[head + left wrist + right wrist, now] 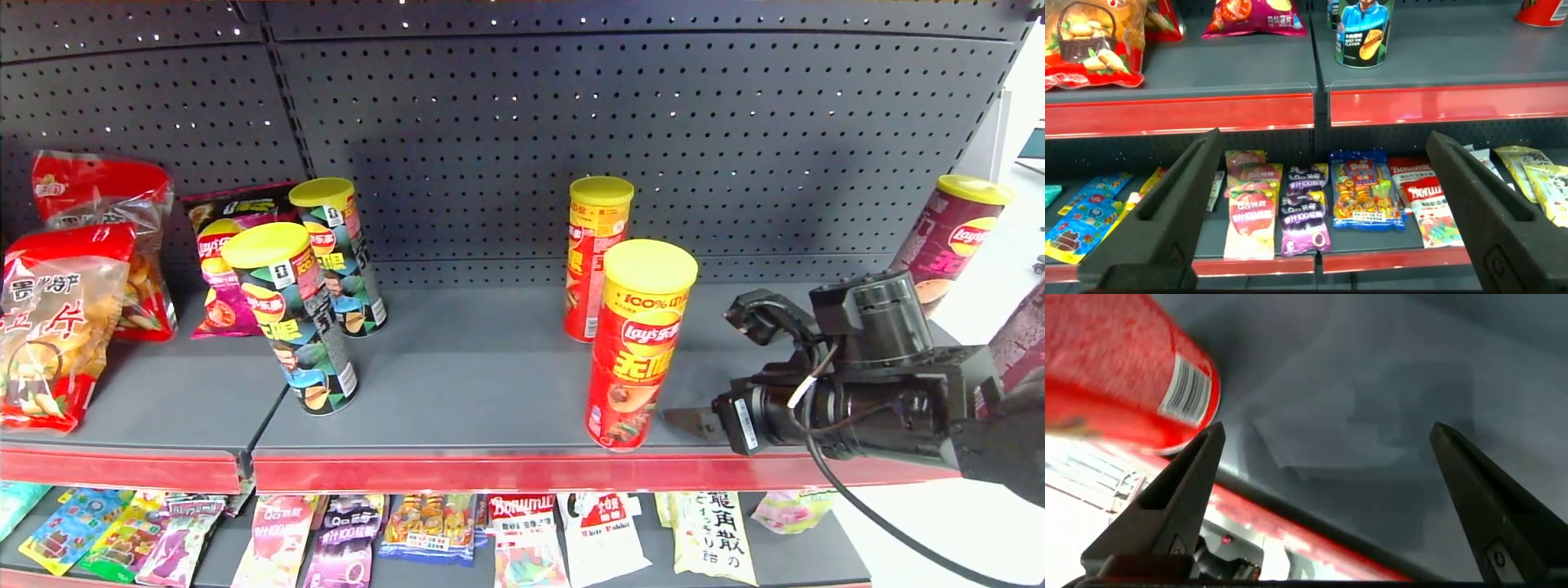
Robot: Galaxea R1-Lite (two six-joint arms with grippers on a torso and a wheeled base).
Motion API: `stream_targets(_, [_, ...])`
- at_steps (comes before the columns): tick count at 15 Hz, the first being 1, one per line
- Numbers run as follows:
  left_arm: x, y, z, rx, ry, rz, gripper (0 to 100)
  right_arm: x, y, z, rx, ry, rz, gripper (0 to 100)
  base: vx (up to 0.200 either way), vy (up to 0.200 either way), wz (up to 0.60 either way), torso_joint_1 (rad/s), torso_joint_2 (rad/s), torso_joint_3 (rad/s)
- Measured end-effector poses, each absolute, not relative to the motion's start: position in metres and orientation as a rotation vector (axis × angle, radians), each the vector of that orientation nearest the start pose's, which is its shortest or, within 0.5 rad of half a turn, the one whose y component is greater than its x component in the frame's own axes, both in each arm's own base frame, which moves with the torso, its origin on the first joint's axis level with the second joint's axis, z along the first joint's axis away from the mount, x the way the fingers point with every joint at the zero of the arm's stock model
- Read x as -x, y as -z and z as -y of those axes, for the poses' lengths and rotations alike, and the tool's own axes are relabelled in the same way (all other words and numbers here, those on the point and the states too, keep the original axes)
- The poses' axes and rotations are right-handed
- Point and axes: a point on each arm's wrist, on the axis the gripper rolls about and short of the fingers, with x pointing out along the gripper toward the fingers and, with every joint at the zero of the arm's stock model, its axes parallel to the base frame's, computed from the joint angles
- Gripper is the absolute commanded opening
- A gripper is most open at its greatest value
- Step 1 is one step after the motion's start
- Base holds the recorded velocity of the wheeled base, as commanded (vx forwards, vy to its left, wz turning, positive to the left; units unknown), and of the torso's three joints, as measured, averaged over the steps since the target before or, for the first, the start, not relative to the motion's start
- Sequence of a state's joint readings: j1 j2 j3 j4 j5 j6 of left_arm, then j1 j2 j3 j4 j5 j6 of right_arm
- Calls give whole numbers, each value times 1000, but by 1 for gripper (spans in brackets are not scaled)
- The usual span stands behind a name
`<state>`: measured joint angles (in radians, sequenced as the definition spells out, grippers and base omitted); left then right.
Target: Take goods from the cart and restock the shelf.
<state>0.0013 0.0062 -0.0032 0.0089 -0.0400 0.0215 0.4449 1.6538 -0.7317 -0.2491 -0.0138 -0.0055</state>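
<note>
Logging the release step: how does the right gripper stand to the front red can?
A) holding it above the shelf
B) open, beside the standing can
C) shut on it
B: the right gripper has its fingers spread wide with nothing between them, and the front red can stands upright on the shelf beside it.

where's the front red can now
Head view: the front red can stands at the shelf front edge, right of centre, before the rear red can, the right gripper beside it.

Logo and bold characters on front red can, barcode near its base
</note>
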Motion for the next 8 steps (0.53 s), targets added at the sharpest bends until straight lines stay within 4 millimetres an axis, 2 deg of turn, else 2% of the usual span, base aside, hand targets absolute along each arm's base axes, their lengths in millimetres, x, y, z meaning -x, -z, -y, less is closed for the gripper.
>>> stream_targets(8, [23,-76,1,-21,38,-12,100,-260,-132,-126,188,-429,-677,100,0,0,0,0,0,0])
